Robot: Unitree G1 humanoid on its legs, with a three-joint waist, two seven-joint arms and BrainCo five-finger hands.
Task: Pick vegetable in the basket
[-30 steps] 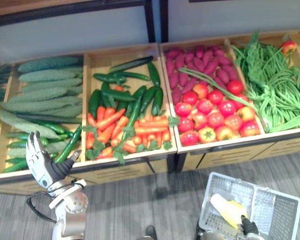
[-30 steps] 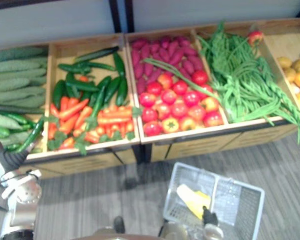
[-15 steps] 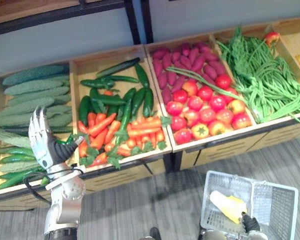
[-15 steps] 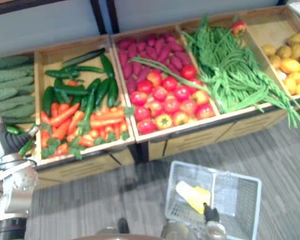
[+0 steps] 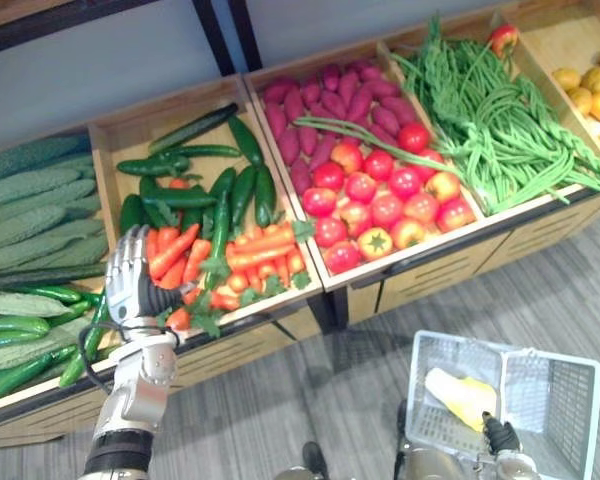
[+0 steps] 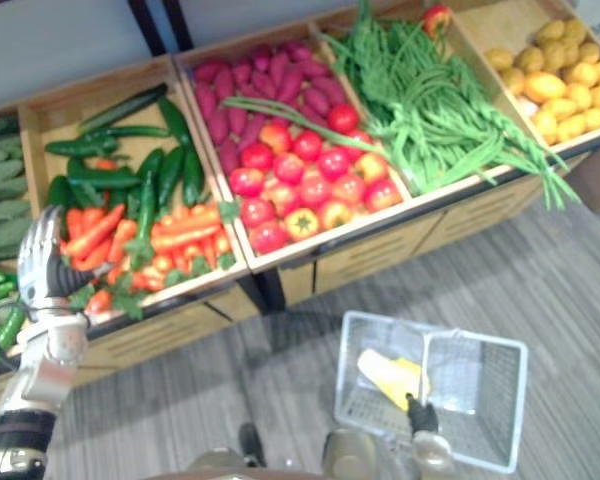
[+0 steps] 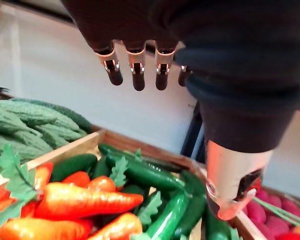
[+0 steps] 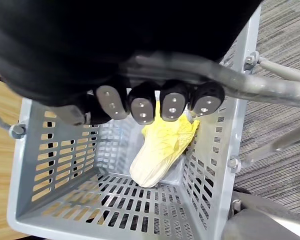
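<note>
Reaching across from the cucumbers (image 5: 40, 195), the left hand (image 5: 130, 285) now hovers open-fingered over the carrots (image 5: 260, 250), a likely next pick; the right hand (image 8: 142, 102) grips the basket (image 8: 60, 165) handle, with a cabbage (image 8: 162, 147) already inside.

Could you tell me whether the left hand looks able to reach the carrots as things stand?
Probably yes: the open left hand hangs right beside the carrots, with nothing between them.
</note>
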